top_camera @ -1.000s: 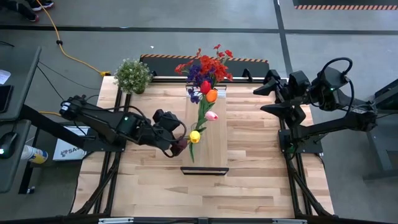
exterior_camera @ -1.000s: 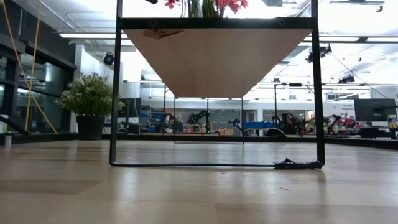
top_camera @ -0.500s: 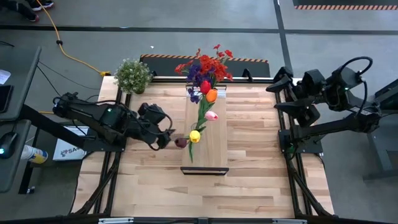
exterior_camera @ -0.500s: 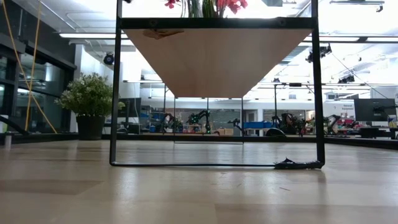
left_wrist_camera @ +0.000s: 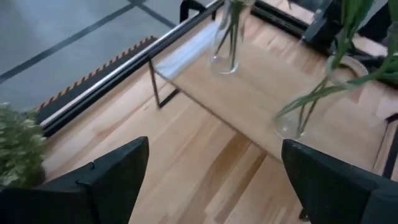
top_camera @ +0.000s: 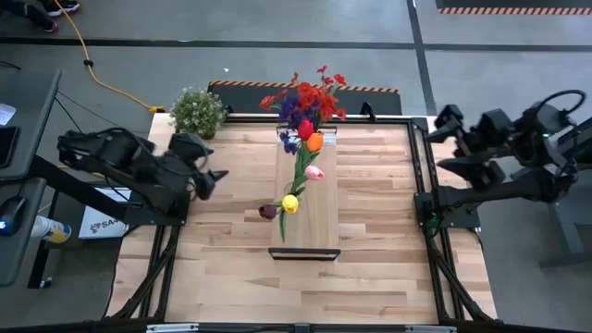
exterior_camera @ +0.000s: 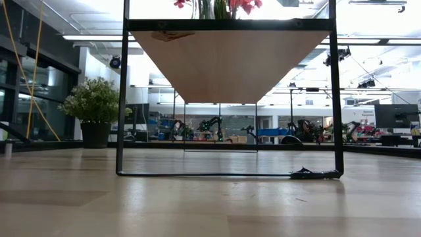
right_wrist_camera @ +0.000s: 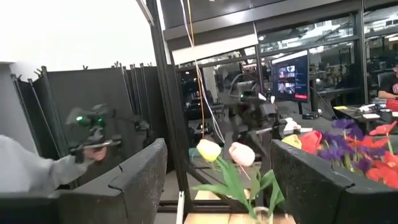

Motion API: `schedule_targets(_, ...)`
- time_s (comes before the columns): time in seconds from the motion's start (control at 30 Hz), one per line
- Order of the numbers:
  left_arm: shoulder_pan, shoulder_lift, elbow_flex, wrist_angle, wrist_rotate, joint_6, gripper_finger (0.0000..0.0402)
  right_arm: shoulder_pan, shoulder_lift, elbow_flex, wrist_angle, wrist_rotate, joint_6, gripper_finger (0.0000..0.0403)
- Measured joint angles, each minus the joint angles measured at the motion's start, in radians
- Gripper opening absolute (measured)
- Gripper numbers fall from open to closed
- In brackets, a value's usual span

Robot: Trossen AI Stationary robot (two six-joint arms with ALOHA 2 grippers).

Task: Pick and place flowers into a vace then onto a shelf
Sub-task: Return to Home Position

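High view: left gripper (top_camera: 211,178) is empty, fingers apart, over the table's (top_camera: 370,268) left edge near the potted plant (top_camera: 197,111). Right gripper (top_camera: 442,141) is empty, fingers apart, over the right edge. Flowers (top_camera: 305,106) stand in two clear vases (left_wrist_camera: 227,46) on the shelf (top_camera: 324,217) mid-table, between the grippers and well apart from both.

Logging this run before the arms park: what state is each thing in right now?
Left gripper, open, empty, above the table's left side.
Right gripper, open, empty, above the table's right edge.
Back vase, upright on the shelf, holding red and purple flowers.
Front vase, upright on the shelf, holding leaning tulips.
Potted plant, upright at the back left corner.
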Motion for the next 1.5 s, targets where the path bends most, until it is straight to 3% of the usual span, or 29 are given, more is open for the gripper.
schedule_targets(0.4, 0.0, -0.171, -0.015, -0.147, 0.02, 0.005, 0.0399, 0.0, -0.16, 0.0, -0.157, 0.0, 0.025, 0.0273)
schedule_targets(0.67, 0.0, -0.343, -0.158, -0.129, 0.02, -0.016, 0.0399, 0.0, -0.244, 0.0, -0.239, 0.0, 0.019, 0.0273)
schedule_targets(0.83, 0.0, -0.468, -0.281, -0.076, 0.035, -0.015, 0.0399, 0.0, -0.311, 0.0, -0.301, 0.004, 0.018, 0.0273)
schedule_targets(1.1, 0.0, -0.666, -0.483, 0.043, 0.058, -0.013, 0.0399, -0.025, -0.43, 0.0, -0.491, 0.211, 0.079, 0.0273)
schedule_targets(1.3, 0.0, -0.794, -0.622, 0.13, 0.053, -0.009, 0.0399, -0.049, -0.5, -0.016, -0.487, 0.17, 0.049, 0.0273)
schedule_targets(1.5, 0.0, -0.883, -0.74, 0.312, 0.052, 0.116, 0.0399, -0.053, -0.617, -0.168, -0.408, 0.112, 0.071, 0.0273)
